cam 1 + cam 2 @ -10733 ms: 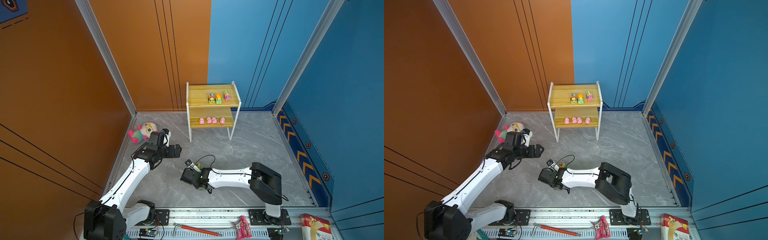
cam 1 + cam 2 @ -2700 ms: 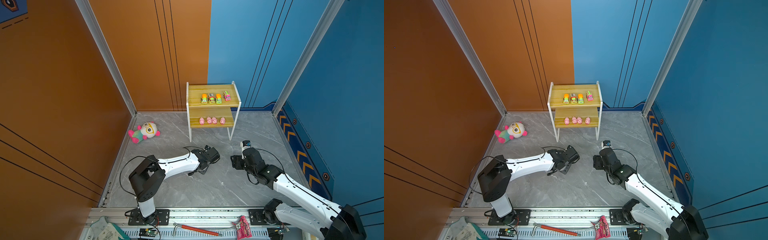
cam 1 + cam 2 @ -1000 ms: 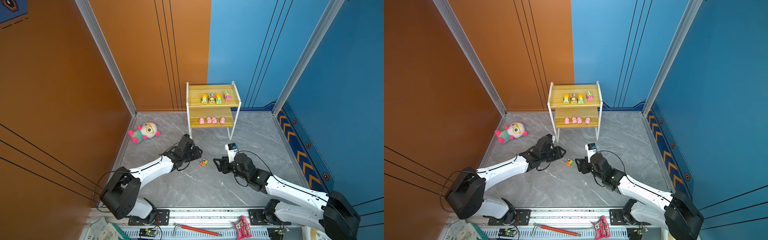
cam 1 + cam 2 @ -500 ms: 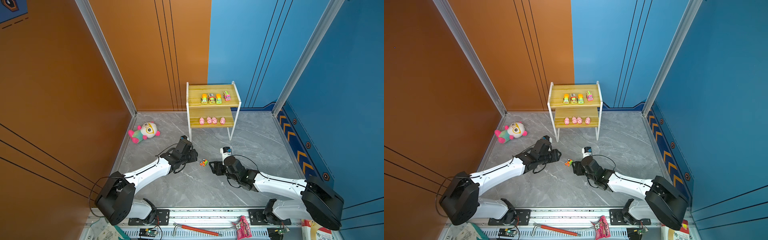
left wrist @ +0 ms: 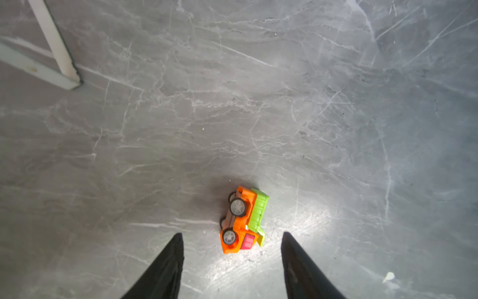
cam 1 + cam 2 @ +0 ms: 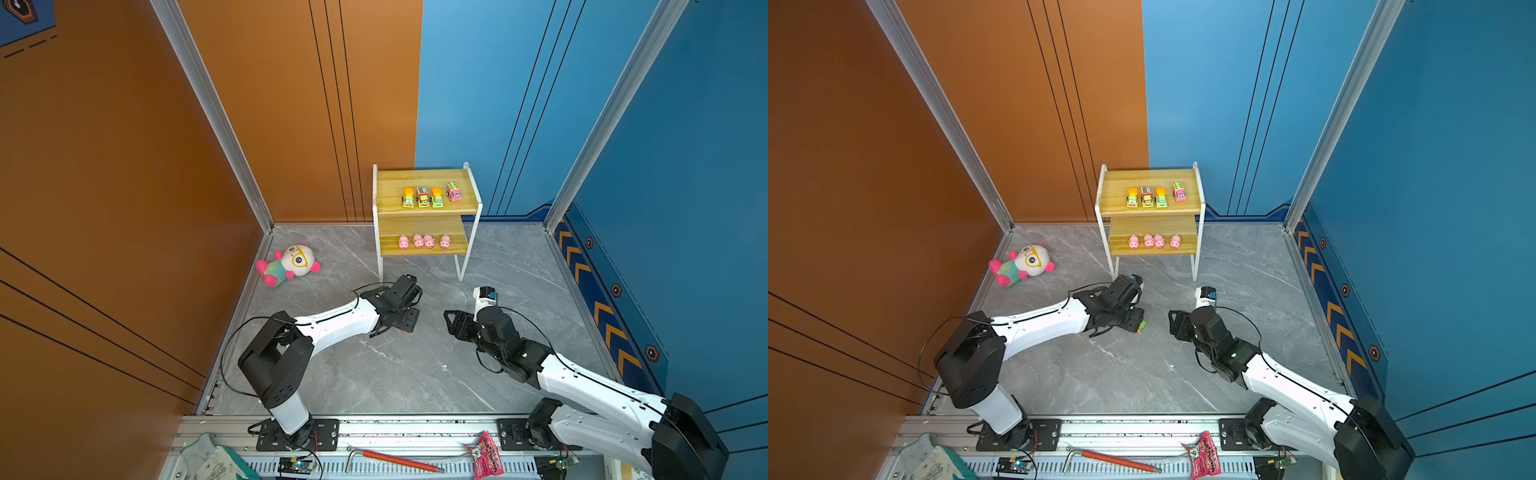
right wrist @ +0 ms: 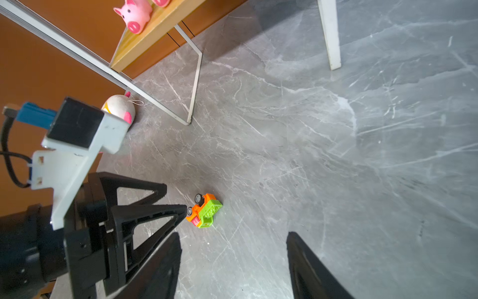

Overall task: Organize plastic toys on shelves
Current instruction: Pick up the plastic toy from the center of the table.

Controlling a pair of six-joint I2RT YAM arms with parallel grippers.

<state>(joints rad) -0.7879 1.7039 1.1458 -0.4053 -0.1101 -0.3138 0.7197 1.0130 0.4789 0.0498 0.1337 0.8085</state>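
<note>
Top views first. The shelves (image 6: pixel 388 183) stand at the back against the wall, and the sorting is plain to read: four trucks (image 6: pixel 430 196) line up on the upper board and four pigs (image 6: pixel 424 241) sit in a row on the lower one, each kind on its own level. One toy is not up there. The orange-and-green truck (image 6: pixel 1142 325) is down on the grey tabletop (image 6: pixel 395 374) in front of the shelves, mostly hidden by the left tool (image 6: pixel 1133 321) in both top views. The right tool (image 6: pixel 453 326) hangs across from it, facing it, apart from the toy. The plush doll (image 6: pixel 291 262) lies off by the orange wall, well apart.

Over to the left wrist view. The orange-and-green truck (image 5: pixel 243 220) lies tipped on its side with its wheels showing. Its cab end sits between the fingertips of the left tool (image 5: pixel 231 233) and its green bed reaches out beyond them. The jaws stand well apart with a gap on each side of the toy, gripping nothing. It looks like a line-up for the pick.

Right wrist view. The right tool (image 7: pixel 232 233) has its jaws wide and empty. The truck sits ahead of its tips, off toward the left tool, whose nearer fingertip is at the truck's wheel. Touching or just beside, I cannot tell. Judging by the row above, this truck belongs on the upper board.
</note>
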